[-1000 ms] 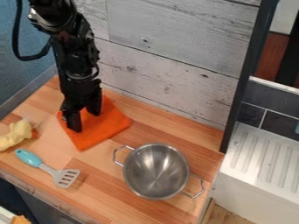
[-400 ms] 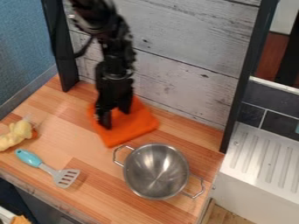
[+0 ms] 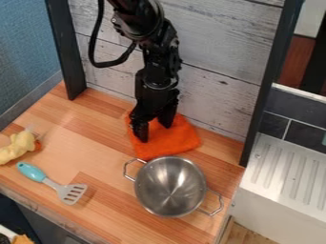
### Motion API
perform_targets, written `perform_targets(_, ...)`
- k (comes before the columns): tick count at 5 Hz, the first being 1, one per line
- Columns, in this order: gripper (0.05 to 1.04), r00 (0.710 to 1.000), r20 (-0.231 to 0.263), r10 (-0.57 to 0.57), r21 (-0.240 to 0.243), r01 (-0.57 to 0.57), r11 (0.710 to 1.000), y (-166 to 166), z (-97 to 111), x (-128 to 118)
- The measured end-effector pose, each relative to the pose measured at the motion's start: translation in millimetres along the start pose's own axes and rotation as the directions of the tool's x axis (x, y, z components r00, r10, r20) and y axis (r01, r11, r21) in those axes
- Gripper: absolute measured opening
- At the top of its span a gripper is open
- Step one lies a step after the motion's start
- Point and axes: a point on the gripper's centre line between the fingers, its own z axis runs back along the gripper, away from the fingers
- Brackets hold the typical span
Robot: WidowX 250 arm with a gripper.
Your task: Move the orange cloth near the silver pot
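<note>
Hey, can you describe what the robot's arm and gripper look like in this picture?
The arm is black all over, built from chunky, angular segments with bulky joints, and a thick black cable loops out beside its upper part. The gripper is also black, with two separate fingers that look blocky and dark to their tips.

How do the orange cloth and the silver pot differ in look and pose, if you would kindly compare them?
The cloth is orange and matte, while the pot is silver and shiny. The cloth lies flat, whereas the pot is a deep, round bowl with two handles. Both rest on the wooden counter.
</note>
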Motion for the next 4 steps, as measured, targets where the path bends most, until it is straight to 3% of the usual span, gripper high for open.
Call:
perform_targets(2, 0.999, 0.981, -0.031, -0.190, -0.011, 0.190, 0.982, -4, 1, -64)
perform_targets(4, 0.999, 0.966, -0.051, -0.254, -0.002, 0.254, 0.967, 12, 3, -87)
